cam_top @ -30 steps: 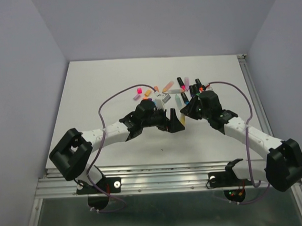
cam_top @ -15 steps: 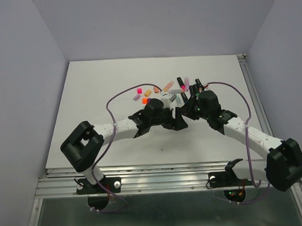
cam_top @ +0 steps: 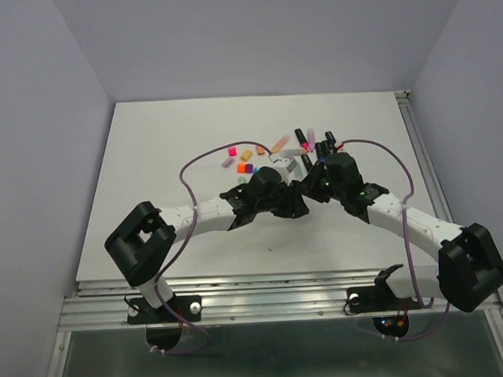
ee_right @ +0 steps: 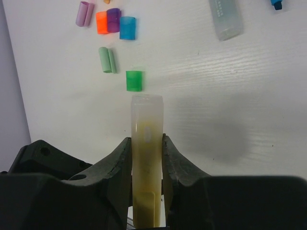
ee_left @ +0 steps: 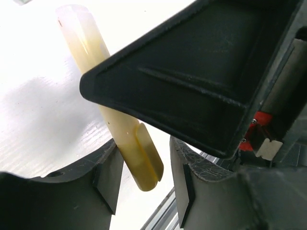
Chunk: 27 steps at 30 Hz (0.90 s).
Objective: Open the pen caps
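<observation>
While the right end effector (ee_right: pixel 147 146) clamps the pale yellow translucent plastic pen (ee_right: pixel 146 115) above the white surface (ee_right: pixel 216 120), the left end effector (ee_left: pixel 143 184) stands open around one end. At 12 o'clock beyond lie a stubby green plastic cap (ee_right: pixel 134 80), mint cap (ee_right: pixel 107 60), blue cap (ee_right: pixel 127 28), purple cap (ee_right: pixel 113 20) and orange cap (ee_right: pixel 101 22), loose.

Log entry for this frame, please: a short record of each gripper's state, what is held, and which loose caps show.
right gripper: shut on pale yellow pen
left gripper: open, fingers either side of one end of that pen, gap on one side
loose caps: green cap, mint cap, blue cap, purple cap, orange cap, lilac cap
surface: white table
</observation>
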{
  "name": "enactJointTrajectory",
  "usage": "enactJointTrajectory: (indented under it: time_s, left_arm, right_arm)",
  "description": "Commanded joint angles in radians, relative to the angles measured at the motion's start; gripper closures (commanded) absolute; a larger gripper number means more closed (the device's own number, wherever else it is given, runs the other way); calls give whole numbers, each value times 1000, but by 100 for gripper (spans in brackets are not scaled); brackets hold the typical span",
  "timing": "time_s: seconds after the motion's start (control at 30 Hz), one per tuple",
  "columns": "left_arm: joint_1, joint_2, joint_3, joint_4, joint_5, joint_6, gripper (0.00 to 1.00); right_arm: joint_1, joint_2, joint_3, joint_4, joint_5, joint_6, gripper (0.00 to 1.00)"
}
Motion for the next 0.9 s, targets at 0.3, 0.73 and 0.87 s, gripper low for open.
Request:
enactJointTrajectory:
  time_s: [0.3, 0.73, 0.87]
  left_arm:
    - [-27, -17, 75, -24, -12, -9, 56]
    - [-28, -17, 76, -3, 25, -43, 100]
    - [-42, -115, -50, 60, 85, -99, 100]
  right_arm:
    - [15, -6, 48, 40, 155, 71, 99]
    - [22, -3, 39, 73, 259, 59, 99]
    - [22, 68, 99, 53, 529, 63, 99]
